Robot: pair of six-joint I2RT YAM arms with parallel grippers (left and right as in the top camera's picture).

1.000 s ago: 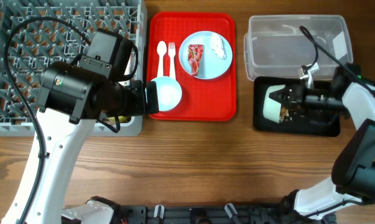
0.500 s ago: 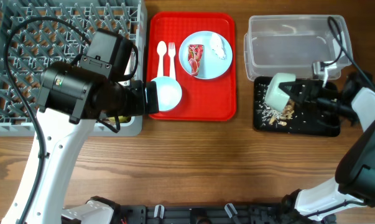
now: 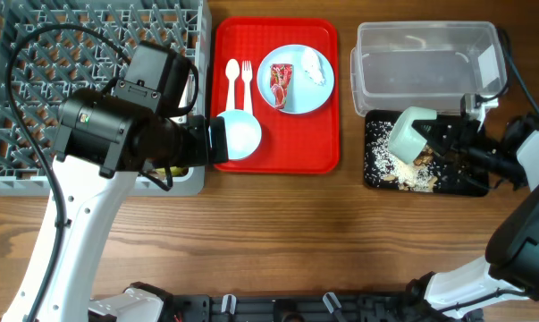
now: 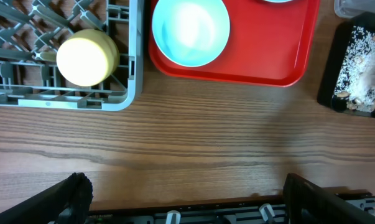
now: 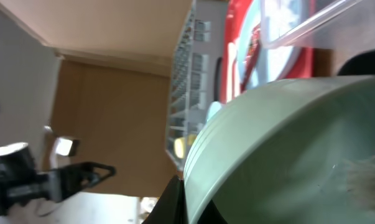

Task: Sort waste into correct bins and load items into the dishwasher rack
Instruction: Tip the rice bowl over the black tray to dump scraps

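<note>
My right gripper (image 3: 436, 141) is shut on the rim of the mint green bowl (image 3: 410, 132), which is tipped on its side over the black tray (image 3: 470, 188). White grains and brown scraps (image 3: 399, 168) lie heaped in that tray. The bowl (image 5: 287, 149) fills the lower right of the right wrist view. My left gripper (image 4: 187, 198) hangs open over bare wood in front of the grey rack (image 3: 37, 54), holding nothing. A yellow cup (image 4: 84, 57) lies in the rack's corner. On the red tray (image 3: 278, 163) sit a pale blue bowl (image 3: 238, 134), fork (image 3: 246, 79), spoon (image 3: 232, 79) and plate (image 3: 298, 97) with a red wrapper (image 3: 280, 82) and tissue (image 3: 314, 67).
The clear tub (image 3: 425, 54) stands just behind the black tray. My left arm's body (image 3: 117, 134) covers the rack's front right corner. Cables run over the rack and past the tub's right side.
The right gripper has turned the green bowl further over and shifted it right and back; grains and scraps have spilled into the black tray. The left arm has not moved.
</note>
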